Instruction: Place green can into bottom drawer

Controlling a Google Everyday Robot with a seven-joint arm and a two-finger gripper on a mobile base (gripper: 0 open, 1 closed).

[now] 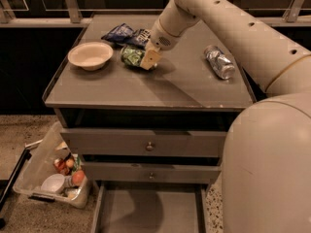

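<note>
Gripper (146, 60) down at green can (130, 55) on counter (146, 89); hold cannot tell. Bottom drawer (146, 211) open, can not yet inside. Lift, carry, release left.

gripper (146, 61) upper centre, at green can (130, 55): matt cream plastic, probably. Can shiny metal; cabinet top (170, 89) smooth matt grey.

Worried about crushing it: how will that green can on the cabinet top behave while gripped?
The green can lies on its side at the tool; whether it is held I cannot tell, but while gripped, a nudge would probably not roll it. It looks like a small drink can, so it is likely light and easily dented.
</note>
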